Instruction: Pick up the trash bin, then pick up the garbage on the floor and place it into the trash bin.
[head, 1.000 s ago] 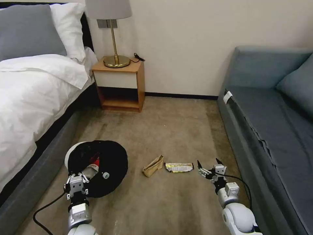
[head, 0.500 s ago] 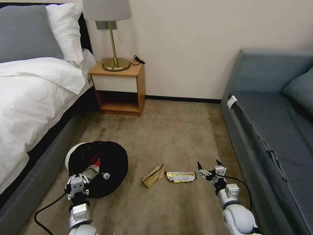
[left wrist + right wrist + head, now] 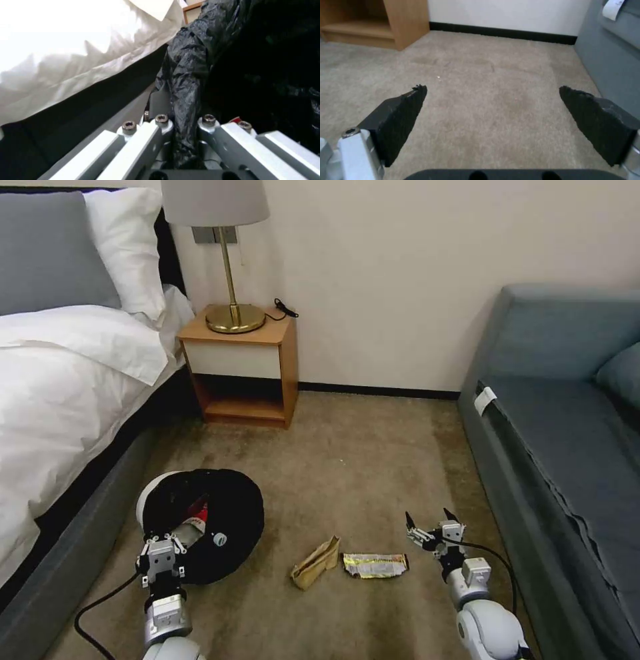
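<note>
**A:** From the head view, what step are you on?

**B:** My left gripper is pinched on the near rim of the trash bin, which tips toward me so its mouth shows. So I judge the bin step done and the garbage half finished: a clear bottle and something red lie inside, while the tan paper bag and the gold-silver wrapper lie on the carpet. My right gripper hangs spread and empty, with the wrapper just to its left and a little nearer me, and the paper bag beyond that, touching or nearly touching it.

**A:** What does the next move call for?

**B:** I would think a drop and a shift left, fingers straddling the wrapper's narrow width. It is flat foil, so the tips must get down to the pile.

**A:** And your left wrist view?

**B:** Crinkly black plastic bag runs straight between my closed metal fingers; thin film, glossy, folded over the rim. White bedding hangs beyond.

**A:** Right wrist?

**B:** Two dark, ribbed wedge pads stand wide apart over bare, short-piled beige carpet, nothing between them. The wooden nightstand and the grey sofa stand well ahead.
</note>
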Tool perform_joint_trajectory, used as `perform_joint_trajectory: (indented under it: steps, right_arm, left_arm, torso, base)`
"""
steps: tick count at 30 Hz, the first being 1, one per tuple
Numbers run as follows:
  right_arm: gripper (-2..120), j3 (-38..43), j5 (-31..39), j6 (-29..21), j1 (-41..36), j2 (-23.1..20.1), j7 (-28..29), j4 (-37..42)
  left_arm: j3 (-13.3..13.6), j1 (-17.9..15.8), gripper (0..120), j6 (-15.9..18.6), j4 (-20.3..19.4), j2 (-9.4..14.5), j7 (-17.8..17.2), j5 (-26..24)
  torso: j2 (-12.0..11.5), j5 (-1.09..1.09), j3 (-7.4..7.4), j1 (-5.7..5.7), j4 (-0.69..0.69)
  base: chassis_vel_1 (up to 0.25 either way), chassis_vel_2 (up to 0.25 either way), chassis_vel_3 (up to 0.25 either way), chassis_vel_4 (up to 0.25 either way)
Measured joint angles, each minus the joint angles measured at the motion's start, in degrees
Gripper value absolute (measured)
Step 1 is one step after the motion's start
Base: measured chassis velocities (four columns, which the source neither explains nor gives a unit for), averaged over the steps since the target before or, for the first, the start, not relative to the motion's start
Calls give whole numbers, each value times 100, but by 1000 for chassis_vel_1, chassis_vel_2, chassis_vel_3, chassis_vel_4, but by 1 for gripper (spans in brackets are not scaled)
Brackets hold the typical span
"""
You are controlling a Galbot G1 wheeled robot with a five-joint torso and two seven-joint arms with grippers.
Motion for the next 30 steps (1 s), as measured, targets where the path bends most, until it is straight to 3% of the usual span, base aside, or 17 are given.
perform_joint_trajectory:
  steps: [16,25,30]
  right_arm:
    - [100,-80,-144,25,0,99,-10,-82]
    - [100,-313,-110,-185,281,-66,-13,-270]
    - [100,-650,22,-548,572,-286,-152,-418]
  left_arm:
    - [26,-32,2,-67,122,88,14,-48]
    - [46,-144,2,-76,302,127,83,-58]
    - [20,-184,2,-87,381,180,183,-111]
  torso:
    - [0,1,0,0,0]
    - [0,1,0,0,0]
    - [0,2,0,0,0]
  base:
    - [-99,110,100,-106]
    - [-10,15,11,-11]
    - [0,0,0,0]
